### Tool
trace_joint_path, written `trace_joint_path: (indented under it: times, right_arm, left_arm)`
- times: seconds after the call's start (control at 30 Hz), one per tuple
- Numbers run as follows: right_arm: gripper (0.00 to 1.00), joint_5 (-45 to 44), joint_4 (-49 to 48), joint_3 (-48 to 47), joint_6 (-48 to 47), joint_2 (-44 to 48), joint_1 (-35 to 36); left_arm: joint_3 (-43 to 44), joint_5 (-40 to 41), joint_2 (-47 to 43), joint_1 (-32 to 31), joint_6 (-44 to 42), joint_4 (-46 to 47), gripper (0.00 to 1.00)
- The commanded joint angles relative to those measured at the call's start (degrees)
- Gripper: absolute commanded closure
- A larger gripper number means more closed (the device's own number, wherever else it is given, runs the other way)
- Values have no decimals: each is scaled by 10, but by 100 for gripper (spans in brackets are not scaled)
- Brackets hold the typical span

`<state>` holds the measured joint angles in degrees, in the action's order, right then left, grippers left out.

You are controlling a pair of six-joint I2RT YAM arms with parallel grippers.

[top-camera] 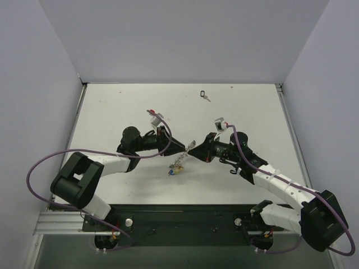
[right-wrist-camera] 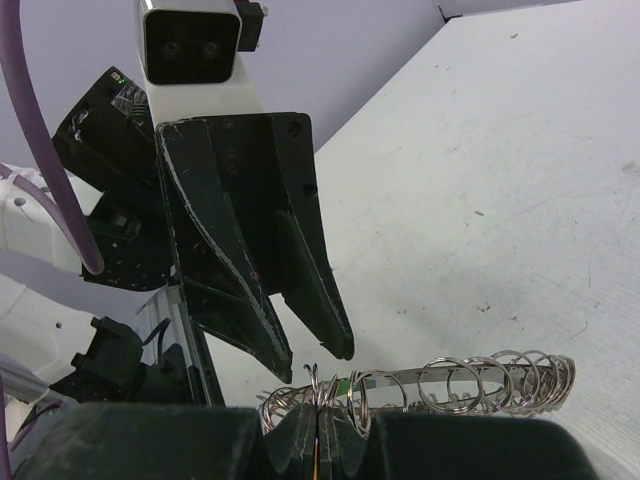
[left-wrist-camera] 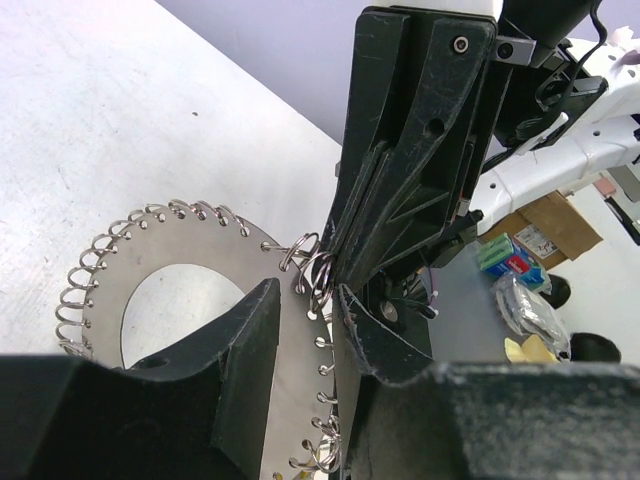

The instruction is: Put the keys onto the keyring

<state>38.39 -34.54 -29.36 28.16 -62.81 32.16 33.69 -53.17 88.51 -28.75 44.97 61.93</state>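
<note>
The keyring (top-camera: 182, 158), a flat silvery ring with small wire loops along its rim, hangs above the table between both grippers. Coloured keys (top-camera: 175, 170) dangle from its lower edge. My right gripper (right-wrist-camera: 320, 415) is shut on a wire loop at the keyring's rim (right-wrist-camera: 460, 385). My left gripper (left-wrist-camera: 308, 295) is open, its fingers on either side of the keyring's rim (left-wrist-camera: 200, 250), facing the right gripper (left-wrist-camera: 332, 262). A black-headed key (top-camera: 205, 95) lies alone on the far table. In the top view the left gripper (top-camera: 184, 148) and right gripper (top-camera: 191, 150) nearly touch.
White walls close in the table (top-camera: 252, 112) at the left, back and right. Purple cables loop from both arms (top-camera: 39, 168). In the left wrist view, small packets and a cardboard box (left-wrist-camera: 550, 225) lie beyond the table.
</note>
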Motion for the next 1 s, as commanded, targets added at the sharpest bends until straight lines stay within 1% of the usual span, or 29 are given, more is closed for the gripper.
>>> trace_joint_path:
  times: [0.0, 0.03, 0.2, 0.3, 0.33, 0.37, 0.4, 0.5, 0.57, 0.7, 0.83, 0.87, 0.9, 0.93, 0.97]
  right_arm:
    - [100, 25, -76, -22, 1, 23, -5]
    - [100, 25, -76, -21, 1, 24, -5]
    - [100, 21, -76, -23, 1, 23, -7]
    - [100, 22, -77, -23, 3, 18, -7]
    - [100, 22, -77, -24, 4, 17, -8]
    - [100, 22, -77, -25, 4, 17, -8]
    - [100, 22, -76, -25, 4, 16, -8]
    - [100, 25, -76, -25, 5, 13, -8]
    - [100, 28, -76, -25, 6, 10, -8]
    - [100, 30, -75, -26, 7, 4, -9]
    - [100, 31, -59, -35, 3, -6, -7]
    - [99, 32, -31, -41, 0, -9, -8]
    - [94, 31, -16, -47, -12, -13, -8]
    - [83, 29, -4, -52, -17, -12, -9]
    - [76, 26, 17, -51, -23, -9, -8]
  left_arm:
    - [28, -24, 10, 3, 11, 35, 64]
    - [28, -30, 13, 3, 19, 47, 65]
    - [27, -46, 27, -5, 47, 93, 66]
    - [30, -48, 32, -11, 46, 91, 67]
    - [31, -48, 32, -13, 43, 89, 69]
    - [33, -48, 32, -14, 43, 87, 75]
    - [34, -48, 33, -15, 39, 83, 78]
    - [35, -48, 37, -15, 38, 82, 86]
    - [37, -46, 38, -16, 38, 82, 89]
    - [46, -47, 41, -17, 37, 78, 100]
    - [52, -46, 37, -21, 25, 69, 100]
    - [52, -45, 34, -21, 20, 62, 100]
    - [52, -41, 26, -21, 7, 42, 100]
    - [54, -40, 22, -21, -3, 29, 100]
    - [57, -38, 16, -21, -13, 14, 100]
